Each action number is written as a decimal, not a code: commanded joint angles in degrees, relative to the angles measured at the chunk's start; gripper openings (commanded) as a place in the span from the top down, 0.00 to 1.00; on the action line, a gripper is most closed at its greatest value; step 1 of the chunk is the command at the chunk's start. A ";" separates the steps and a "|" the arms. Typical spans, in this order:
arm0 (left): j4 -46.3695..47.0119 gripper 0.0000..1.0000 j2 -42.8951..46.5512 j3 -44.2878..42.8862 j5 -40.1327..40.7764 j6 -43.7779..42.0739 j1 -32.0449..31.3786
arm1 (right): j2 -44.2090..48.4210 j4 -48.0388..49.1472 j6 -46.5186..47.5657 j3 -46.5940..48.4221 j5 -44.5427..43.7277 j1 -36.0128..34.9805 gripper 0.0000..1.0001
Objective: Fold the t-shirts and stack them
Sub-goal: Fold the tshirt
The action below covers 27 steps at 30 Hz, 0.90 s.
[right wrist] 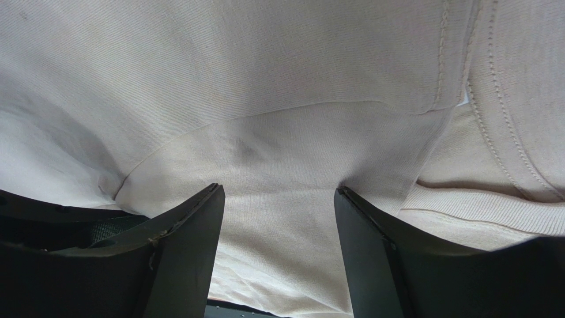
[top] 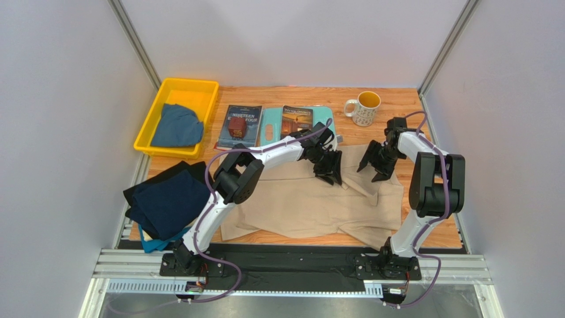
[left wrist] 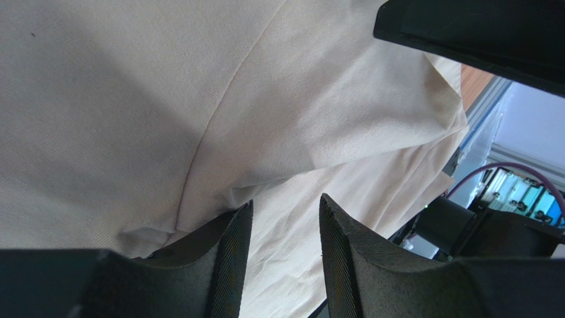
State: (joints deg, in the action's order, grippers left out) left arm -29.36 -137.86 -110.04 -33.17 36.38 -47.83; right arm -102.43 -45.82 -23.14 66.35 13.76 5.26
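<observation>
The large beige t-shirt lies spread across the middle of the table. My left gripper is low over its far edge, open, and beige cloth fills the view past the parted fingers. My right gripper is at the shirt's far right part near the collar, open, with beige cloth and a ribbed hem right at the fingertips. A dark navy t-shirt lies on black and teal ones at the left. A dusty blue t-shirt lies in the yellow bin.
Two books and a light-teal board lie behind the beige shirt. A yellow-lined mug stands at the back right. Walls and frame posts close in both sides.
</observation>
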 commanded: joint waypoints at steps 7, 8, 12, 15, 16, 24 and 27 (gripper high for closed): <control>4.05 0.54 -1.18 -1.40 1.00 1.06 -0.51 | -1.19 3.28 -0.51 -2.71 0.48 -1.21 0.34; 4.14 0.54 -1.70 -1.58 1.00 1.15 -0.51 | -1.45 3.28 -0.42 -2.71 0.39 -1.21 0.34; 4.05 0.60 -2.67 -1.58 0.74 1.41 -0.51 | -1.72 3.20 -0.42 -2.19 0.30 -1.21 0.34; 3.96 0.86 -2.41 -0.71 1.52 1.15 -0.51 | -1.89 3.11 -0.33 -2.10 0.04 -1.21 0.36; 3.96 0.93 -2.15 -0.36 1.79 0.97 -0.51 | -1.98 3.11 -0.33 -2.19 -0.05 -1.21 0.37; 2.91 1.00 -1.27 0.61 1.88 -0.43 -0.51 | -1.89 3.02 -0.16 -1.92 -0.93 -1.21 0.39; 1.25 1.00 -0.30 0.96 3.02 -1.92 -0.51 | -1.28 3.11 0.19 -2.19 -1.72 -1.21 0.46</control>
State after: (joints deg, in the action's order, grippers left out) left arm -26.76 -139.59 -110.08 -32.49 37.17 -47.90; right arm -102.87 -44.82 -23.27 64.84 13.37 4.58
